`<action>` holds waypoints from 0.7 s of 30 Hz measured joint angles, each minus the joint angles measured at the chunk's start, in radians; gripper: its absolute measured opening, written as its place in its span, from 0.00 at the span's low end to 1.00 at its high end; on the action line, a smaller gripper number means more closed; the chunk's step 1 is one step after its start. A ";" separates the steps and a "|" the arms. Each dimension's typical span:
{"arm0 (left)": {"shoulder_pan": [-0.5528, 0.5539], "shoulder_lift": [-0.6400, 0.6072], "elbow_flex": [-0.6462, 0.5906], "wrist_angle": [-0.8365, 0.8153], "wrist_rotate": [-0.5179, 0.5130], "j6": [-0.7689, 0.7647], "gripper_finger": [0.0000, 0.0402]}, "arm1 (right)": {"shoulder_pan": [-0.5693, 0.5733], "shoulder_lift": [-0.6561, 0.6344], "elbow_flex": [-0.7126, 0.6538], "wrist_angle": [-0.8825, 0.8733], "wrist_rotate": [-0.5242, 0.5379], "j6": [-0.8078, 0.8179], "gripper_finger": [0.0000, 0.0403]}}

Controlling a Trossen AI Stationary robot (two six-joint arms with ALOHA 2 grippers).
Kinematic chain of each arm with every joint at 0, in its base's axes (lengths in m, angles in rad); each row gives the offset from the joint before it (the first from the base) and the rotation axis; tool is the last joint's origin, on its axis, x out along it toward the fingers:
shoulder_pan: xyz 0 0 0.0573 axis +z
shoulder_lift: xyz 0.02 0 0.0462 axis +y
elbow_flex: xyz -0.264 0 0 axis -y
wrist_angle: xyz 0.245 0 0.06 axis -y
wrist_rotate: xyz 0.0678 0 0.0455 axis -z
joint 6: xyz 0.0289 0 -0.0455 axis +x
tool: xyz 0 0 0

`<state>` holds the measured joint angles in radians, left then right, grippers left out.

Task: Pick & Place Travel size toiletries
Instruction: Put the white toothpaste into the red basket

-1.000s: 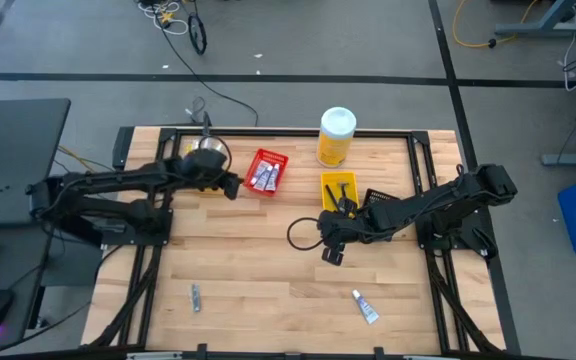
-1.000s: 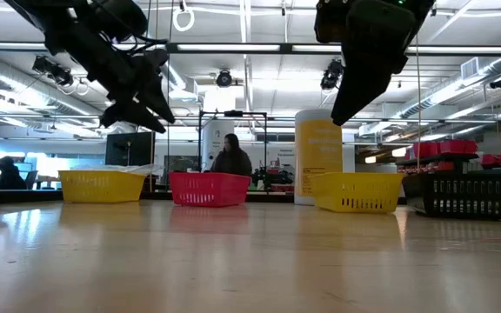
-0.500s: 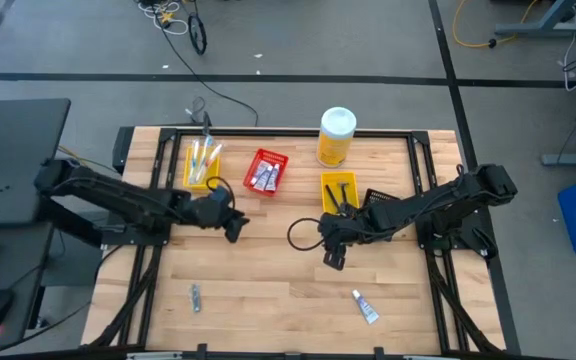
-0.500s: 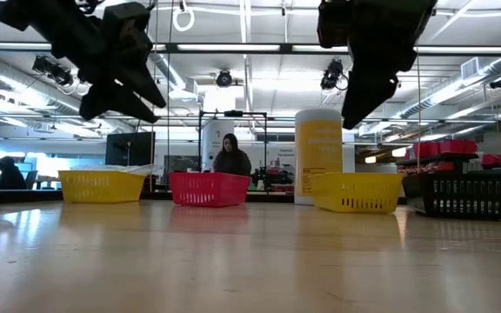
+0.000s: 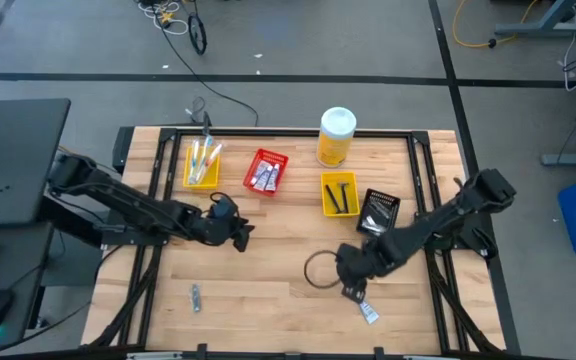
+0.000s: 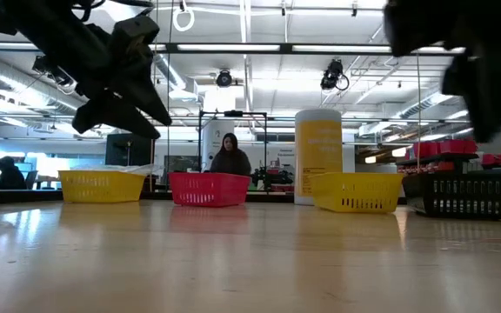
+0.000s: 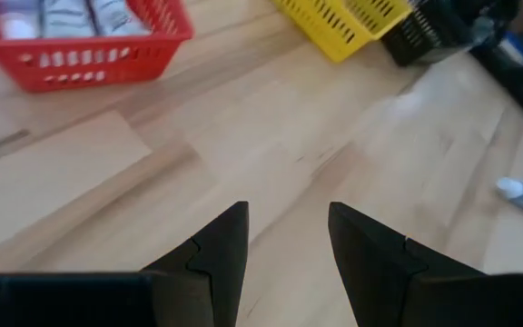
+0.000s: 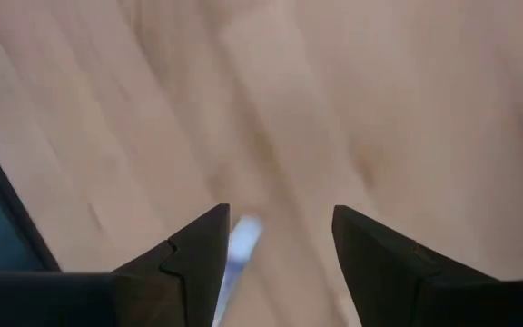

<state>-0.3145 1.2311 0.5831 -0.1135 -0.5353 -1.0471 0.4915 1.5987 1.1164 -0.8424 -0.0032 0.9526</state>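
toothpaste tube, small, white and flat, lies on pale wood beneath the right hand, its fingers spread.

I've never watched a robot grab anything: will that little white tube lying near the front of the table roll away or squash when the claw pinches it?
The toothpaste tube lies flat on the table, so it probably won't roll. It looks small and likely light, so a nudge might slide it. The right gripper, open, hovers beside it; a tube probably gives somewhat under a pinch.
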 joint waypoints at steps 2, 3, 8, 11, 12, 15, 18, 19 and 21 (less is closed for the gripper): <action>-0.002 0.018 0.000 0.052 -0.004 0.007 0.41 | 0.034 0.026 0.000 -0.003 -0.028 0.052 0.51; -0.005 0.027 0.000 0.072 -0.005 0.007 0.41 | 0.049 0.041 0.000 0.000 -0.042 0.072 0.51; -0.019 0.048 0.000 0.200 -0.070 0.072 0.41 | 0.095 0.111 0.000 0.030 -0.060 0.168 0.52; -0.020 0.047 0.000 0.277 -0.079 0.138 0.41 | 0.111 0.138 0.000 0.060 -0.098 0.222 0.51; -0.020 0.047 0.000 0.297 -0.080 0.160 0.41 | 0.117 0.145 0.000 0.065 -0.102 0.237 0.51; -0.020 0.047 0.000 0.366 -0.074 0.233 0.41 | 0.135 0.169 0.000 0.066 -0.097 0.290 0.50; -0.020 0.046 0.000 0.386 -0.071 0.276 0.41 | 0.150 0.202 0.000 0.069 -0.094 0.338 0.50; -0.020 0.046 0.000 0.393 -0.071 0.287 0.41 | 0.154 0.214 0.000 0.075 -0.091 0.349 0.50; -0.020 0.046 0.000 0.405 -0.072 0.300 0.41 | 0.159 0.239 0.000 0.087 -0.080 0.353 0.51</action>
<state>-0.3340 1.2774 0.5827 0.2913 -0.6077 -0.7473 0.6503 1.8374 1.1160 -0.7553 -0.0834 1.3051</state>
